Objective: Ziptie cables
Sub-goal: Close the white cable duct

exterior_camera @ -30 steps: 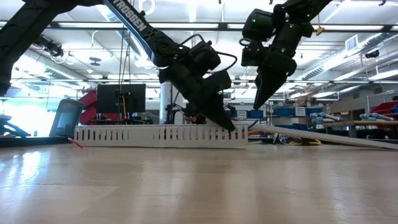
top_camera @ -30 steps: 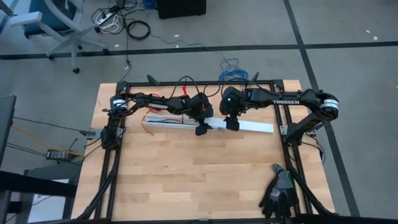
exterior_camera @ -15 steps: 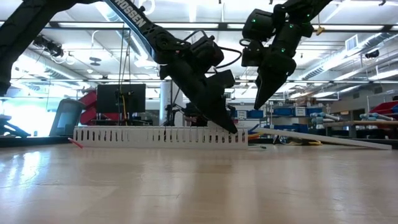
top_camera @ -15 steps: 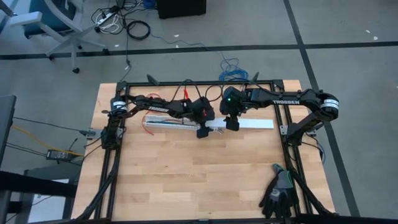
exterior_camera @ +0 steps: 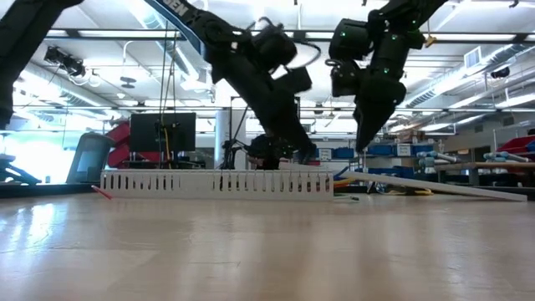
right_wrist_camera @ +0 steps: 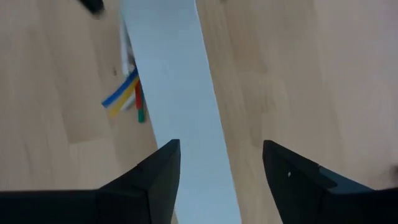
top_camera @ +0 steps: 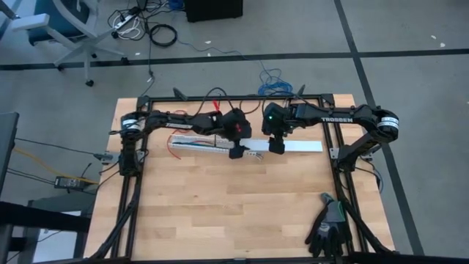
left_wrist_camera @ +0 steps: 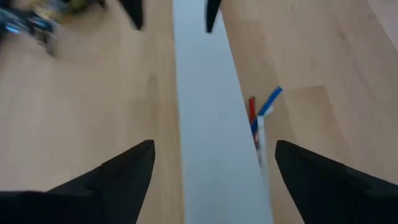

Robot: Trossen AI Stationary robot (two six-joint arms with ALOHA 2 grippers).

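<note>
both tools are hanging with fingers apart above the white strip point(top_camera: 293, 147) at upper centre of the worktop point(top_camera: 220, 213): left tool point(top_camera: 237, 152) and right tool point(top_camera: 276, 146), wire ends point(right_wrist_camera: 127, 93) beside it.

robotics lab / workshop floor. butcher-block table point(top_camera: 220, 198) is sitting in a black metal frame point(top_camera: 344, 191) on grey floor with dark tape lines point(top_camera: 366, 81). loose cords point(top_camera: 139, 26) and an office chair point(top_camera: 69, 29) are lying around behind it. low view is showing exposed ceiling ducts point(exterior_camera: 468, 79), strip lights point(exterior_camera: 276, 33), a monitor point(exterior_camera: 163, 132) and parts shelving point(exterior_camera: 401, 150) in the background.
</note>
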